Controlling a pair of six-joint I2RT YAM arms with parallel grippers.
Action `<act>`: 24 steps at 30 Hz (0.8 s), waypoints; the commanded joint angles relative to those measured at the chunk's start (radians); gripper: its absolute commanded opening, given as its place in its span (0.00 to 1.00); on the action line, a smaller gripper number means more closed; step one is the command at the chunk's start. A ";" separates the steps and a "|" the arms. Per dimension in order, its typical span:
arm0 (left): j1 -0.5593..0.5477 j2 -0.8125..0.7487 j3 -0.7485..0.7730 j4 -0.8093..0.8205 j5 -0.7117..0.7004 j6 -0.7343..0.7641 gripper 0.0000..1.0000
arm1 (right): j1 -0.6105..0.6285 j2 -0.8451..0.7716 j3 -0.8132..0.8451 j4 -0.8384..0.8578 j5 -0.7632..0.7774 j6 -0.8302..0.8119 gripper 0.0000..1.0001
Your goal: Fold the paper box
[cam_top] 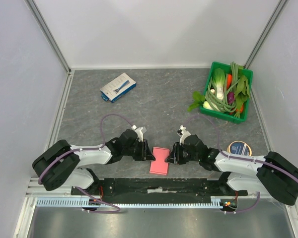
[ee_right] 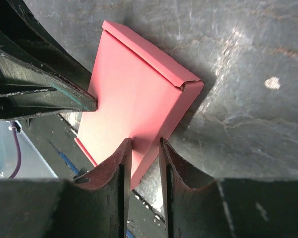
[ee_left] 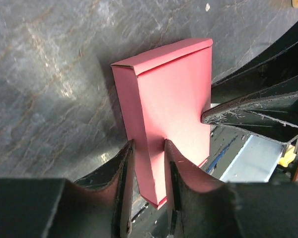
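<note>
pink box (cam_top: 159,160): on the desk (cam_top: 159,104) at its near edge, midway between the two arms, long axis near-to-far, slightly skewed.
shape: shallow rectangle, broad plain face up, side walls folded down along both long sides.
far flap (ee_left: 164,52): creased over the far short end, small gap at one corner.
lift: cannot tell whether fully flat on the desk or raised a little.
left claw (cam_top: 150,154): clenched on the left long edge of the pink box, fingers (ee_left: 121,183) either side of the side wall, narrow gap packed with pink card.
right claw (cam_top: 170,156): clenched on the right long edge, directly opposite, fingers (ee_right: 116,173) just as narrow with card between.
cross-check: in each wrist view, other claw's tip touching the opposite edge at about mid-length.
arms: both low over the desk, reaching inward, purple cables looped above.
base plate (cam_top: 154,187): black, just on the near side of the pink box.
white-blue box (cam_top: 118,87): far left of centre, lying flat and skewed, well apart from the pink box.
green crate (cam_top: 226,91): far right corner, full of vegetables.
round item (cam_top: 239,148): beside the right arm, blue with an orange rim, kind unclear.
walls: white panels on three sides.
</note>
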 commanded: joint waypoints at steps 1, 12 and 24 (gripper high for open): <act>-0.021 -0.048 -0.020 -0.001 -0.024 -0.057 0.26 | 0.042 -0.035 -0.025 -0.007 -0.032 0.074 0.30; -0.101 -0.067 -0.023 -0.012 -0.068 -0.097 0.23 | 0.056 -0.016 0.033 -0.082 0.020 0.015 0.30; -0.113 -0.106 -0.050 -0.032 -0.092 -0.115 0.22 | 0.056 -0.007 0.019 -0.062 0.046 0.008 0.30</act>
